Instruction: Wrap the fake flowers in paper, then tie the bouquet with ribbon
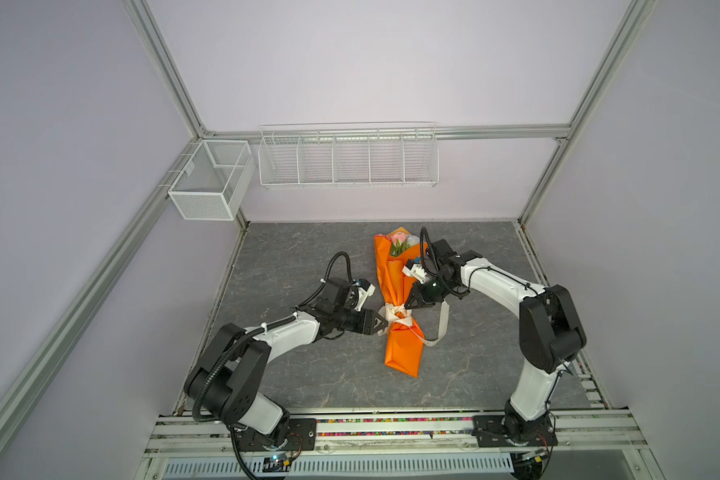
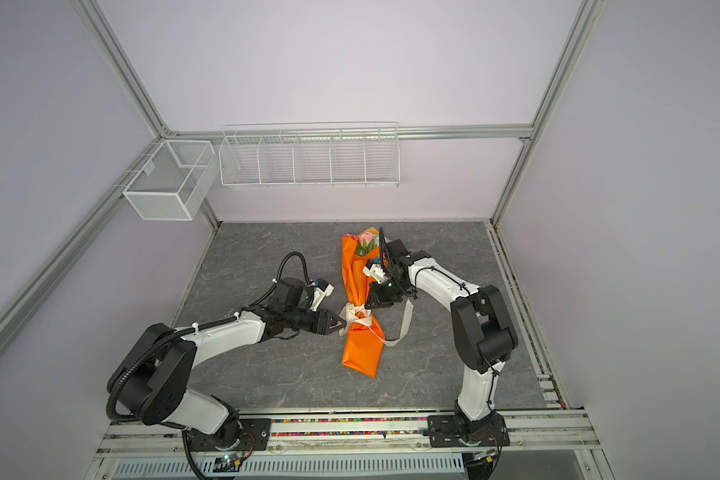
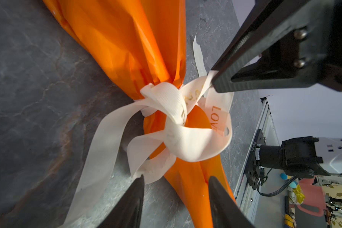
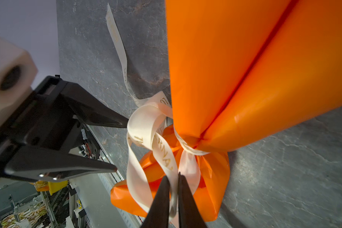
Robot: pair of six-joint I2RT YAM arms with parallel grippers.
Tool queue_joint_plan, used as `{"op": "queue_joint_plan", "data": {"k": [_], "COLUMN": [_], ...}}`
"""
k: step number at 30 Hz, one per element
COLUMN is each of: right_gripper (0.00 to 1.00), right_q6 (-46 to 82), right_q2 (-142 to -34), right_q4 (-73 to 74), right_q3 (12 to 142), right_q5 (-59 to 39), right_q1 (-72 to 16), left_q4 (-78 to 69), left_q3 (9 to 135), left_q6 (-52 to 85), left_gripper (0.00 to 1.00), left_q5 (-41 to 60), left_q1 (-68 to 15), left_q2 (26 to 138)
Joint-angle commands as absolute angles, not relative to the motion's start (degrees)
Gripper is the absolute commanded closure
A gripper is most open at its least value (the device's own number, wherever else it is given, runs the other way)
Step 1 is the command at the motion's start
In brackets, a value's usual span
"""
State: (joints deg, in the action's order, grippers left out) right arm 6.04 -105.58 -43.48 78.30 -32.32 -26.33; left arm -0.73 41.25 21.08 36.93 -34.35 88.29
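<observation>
While the bouquet (image 1: 398,286) lay lengthwise at the middle of both top views on the grey tabletop (image 1: 292,374), its fake flowers (image 1: 399,241) pointed toward the upper edge of the frame. A cream printed ribbon (image 1: 393,312) cinched the orange paper at its narrow waist. My right gripper (image 4: 174,187) was slightly open around one ribbon strand beside the knot. My left gripper (image 3: 176,189) sat left of the knot with its jaws apart, one fingertip (image 3: 135,195) touching a loose loop, gripping nothing.
</observation>
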Motion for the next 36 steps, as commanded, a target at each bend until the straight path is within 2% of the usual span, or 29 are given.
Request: {"op": "queue_joint_plan", "data": {"k": [1,8,14,24,29,36], "right_gripper": [0.86,0.86,0.85,0.85,0.89,0.91], "right_q6": [6.06,6.1,6.12,6.39,8.43,13.51], "right_q2": [-103.85,-103.54,-103.54,-102.45,-100.01,-96.12], "right_q4": [-43.77,-43.7,-43.59,-43.6,-41.74,-36.73], "right_q3": [77.92,77.69,77.29,76.76,75.17,69.31], "right_q5": [-33.37,-33.37,-33.14,-31.26,-26.82,-21.96], "right_q1": [-25.94,-25.94,-25.93,-25.64,-24.7,-22.54], "left_q4": [-4.45,-5.79,-10.39,-3.99,0.0,4.15], "left_q3": [41.95,43.7,44.56,46.21,45.8,46.43], "left_q6": [22.65,22.37,23.13,20.38,20.05,23.13], "left_gripper": [0.47,0.57,0.66,0.97,0.99,0.98], "left_q5": [34.18,32.14,36.14,39.2,38.73,46.48], "left_q1": [-35.76,-36.17,-36.15,-36.12,-35.8,-32.62], "left_q2": [90.13,94.48,95.67,96.17,92.23,92.7]}}
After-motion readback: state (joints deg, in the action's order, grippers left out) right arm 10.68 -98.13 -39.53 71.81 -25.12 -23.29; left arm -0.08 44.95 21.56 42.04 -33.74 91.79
